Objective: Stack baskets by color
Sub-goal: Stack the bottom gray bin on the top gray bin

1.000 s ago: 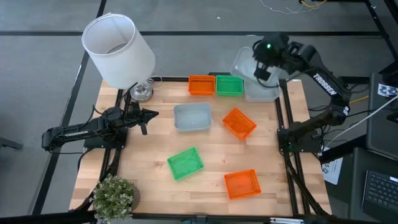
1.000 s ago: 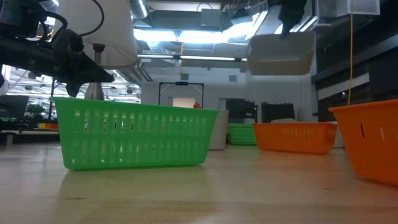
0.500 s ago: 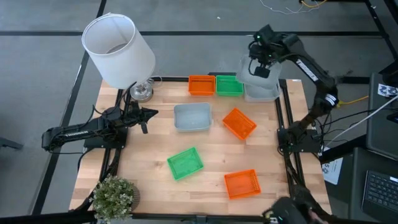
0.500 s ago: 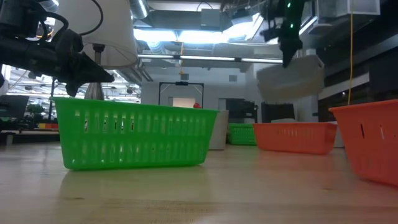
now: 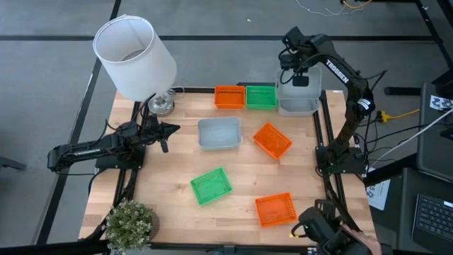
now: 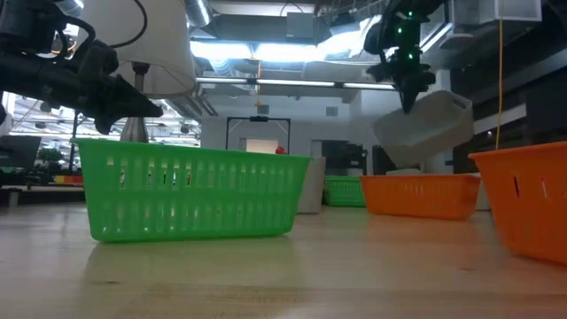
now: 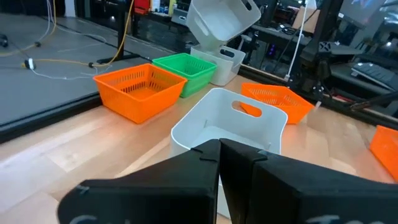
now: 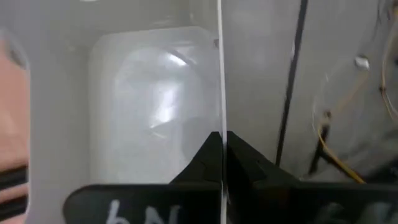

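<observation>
My right gripper [image 6: 409, 96] is shut on a pale grey-white basket [image 6: 425, 126], which hangs tilted over the table's far right corner. Right below it another grey-white basket [image 5: 297, 108] rests on the table. An orange basket [image 5: 228, 97] and a green basket [image 5: 260, 97] stand side by side at the far edge. A third grey-white basket [image 5: 219, 133] sits in the middle, with an orange basket [image 5: 272, 140] to its right. Nearer lie a green basket [image 5: 211, 185] and an orange one [image 5: 275, 210]. My left gripper [image 5: 166, 131] waits shut at the table's left, pointing level. My right gripper pinches one thin side wall [image 8: 219, 118] of the grey-white basket at its rim, one finger inside the basket and one outside. The fingers come slanting down from above. The basket hangs tilted below them [image 7: 221, 18], clear of the basket underneath.
A lamp with a white shade [image 5: 134, 57] stands at the far left corner and a potted plant [image 5: 129, 223] at the near left corner. A person [image 5: 325, 230] shows beyond the near right corner. Bare wood lies between the baskets at the near left.
My right gripper has come down over the far right corner with the grey-white basket and has rolled. The basket, level a second ago, now hangs lower and tipped above the other grey-white basket.
</observation>
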You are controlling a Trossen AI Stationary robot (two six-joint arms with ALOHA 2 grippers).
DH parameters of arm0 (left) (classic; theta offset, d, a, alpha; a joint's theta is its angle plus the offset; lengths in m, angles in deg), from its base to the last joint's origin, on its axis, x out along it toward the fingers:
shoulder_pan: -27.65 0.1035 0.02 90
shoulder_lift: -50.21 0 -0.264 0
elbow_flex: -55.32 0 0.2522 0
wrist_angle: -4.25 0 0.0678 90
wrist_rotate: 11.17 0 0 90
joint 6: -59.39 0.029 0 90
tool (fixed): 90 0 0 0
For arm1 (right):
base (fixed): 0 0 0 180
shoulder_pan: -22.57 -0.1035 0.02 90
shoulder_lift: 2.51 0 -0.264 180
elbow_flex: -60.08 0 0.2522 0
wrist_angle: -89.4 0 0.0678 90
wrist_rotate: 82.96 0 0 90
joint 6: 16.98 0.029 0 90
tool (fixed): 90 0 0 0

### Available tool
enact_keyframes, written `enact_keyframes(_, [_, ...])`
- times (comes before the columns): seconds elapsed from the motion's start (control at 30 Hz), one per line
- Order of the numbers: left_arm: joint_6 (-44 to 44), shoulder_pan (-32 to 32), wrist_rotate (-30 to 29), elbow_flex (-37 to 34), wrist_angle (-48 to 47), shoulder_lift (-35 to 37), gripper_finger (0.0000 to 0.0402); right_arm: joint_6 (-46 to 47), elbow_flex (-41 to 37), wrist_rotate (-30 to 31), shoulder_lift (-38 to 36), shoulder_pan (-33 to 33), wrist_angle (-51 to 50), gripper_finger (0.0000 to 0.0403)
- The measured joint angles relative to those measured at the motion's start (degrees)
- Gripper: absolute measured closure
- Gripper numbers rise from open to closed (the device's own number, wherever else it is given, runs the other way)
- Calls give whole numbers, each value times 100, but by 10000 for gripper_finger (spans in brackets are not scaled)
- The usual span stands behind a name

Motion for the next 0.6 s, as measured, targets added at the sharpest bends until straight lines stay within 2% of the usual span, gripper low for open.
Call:
enact_keyframes(0.17, [65,0,0,0,1,0,401,-198,410,-750,19,60,-211,403])
enact_keyframes(0.53, [56,0,0,0,1,0,401,-421,577,-848,687,513,-936,403])
enact_keyframes(0.6, [55,0,0,0,1,2,401,-402,577,-1092,718,629,-1043,403])
